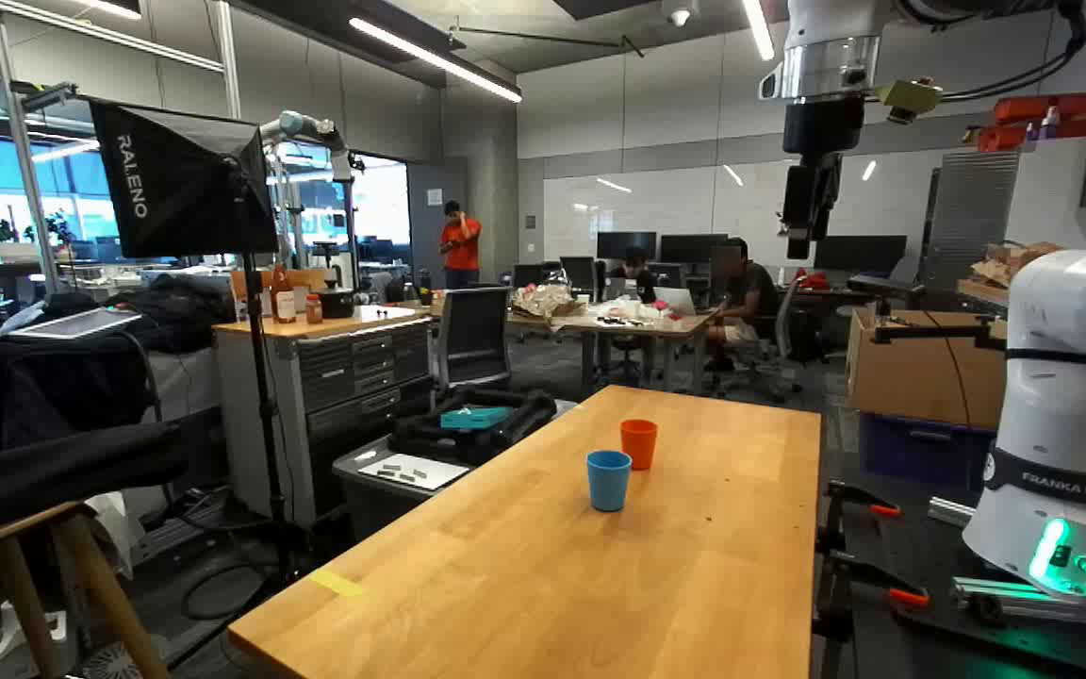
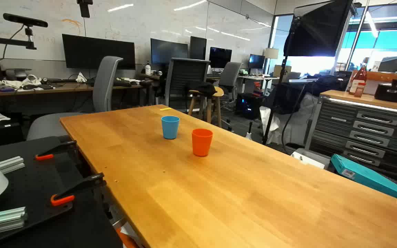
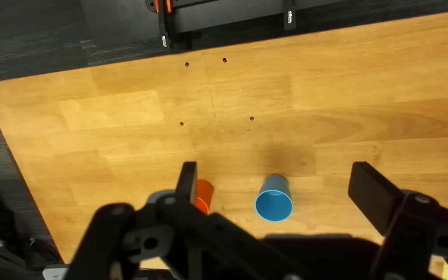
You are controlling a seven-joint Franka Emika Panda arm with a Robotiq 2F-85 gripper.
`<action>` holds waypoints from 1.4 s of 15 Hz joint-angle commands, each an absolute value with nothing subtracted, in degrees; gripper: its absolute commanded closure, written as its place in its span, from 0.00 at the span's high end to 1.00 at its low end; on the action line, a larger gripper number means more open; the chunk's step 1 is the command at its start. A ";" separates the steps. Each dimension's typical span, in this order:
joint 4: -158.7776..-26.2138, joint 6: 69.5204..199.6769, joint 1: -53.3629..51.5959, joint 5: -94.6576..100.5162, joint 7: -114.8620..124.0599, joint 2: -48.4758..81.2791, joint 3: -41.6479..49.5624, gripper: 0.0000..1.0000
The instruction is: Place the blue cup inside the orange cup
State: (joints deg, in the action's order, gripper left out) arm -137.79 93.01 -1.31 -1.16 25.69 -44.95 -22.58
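Note:
The blue cup [image 1: 608, 481] stands upright with its mouth up on the wooden table; it also shows in an exterior view [image 2: 170, 127] and in the wrist view [image 3: 273, 206]. The orange cup [image 1: 639, 444] stands upright beside it, a small gap apart, also in an exterior view [image 2: 202, 142]. In the wrist view the orange cup [image 3: 204, 192] is partly hidden behind the left finger. My gripper [image 3: 274, 167] is open and empty, its fingers wide apart. The blue cup shows between them from above. In an exterior view the gripper [image 1: 805, 226] hangs high above the table.
The wooden table [image 2: 253, 203] has several small holes near the robot's side. Black clamps with orange ends [image 2: 62, 199] sit along that edge by the robot base [image 1: 1052, 500]. A softbox light [image 1: 185, 179] stands beyond the opposite edge. Yellow tape [image 1: 337, 582] marks one table end.

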 commanded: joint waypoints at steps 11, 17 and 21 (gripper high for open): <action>-137.15 92.96 -2.60 -0.45 26.45 -44.64 -21.70 1.00; -137.29 96.41 -0.32 -0.20 27.63 -39.19 -21.16 1.00; -137.86 105.07 2.80 1.21 31.11 -27.29 -21.01 1.00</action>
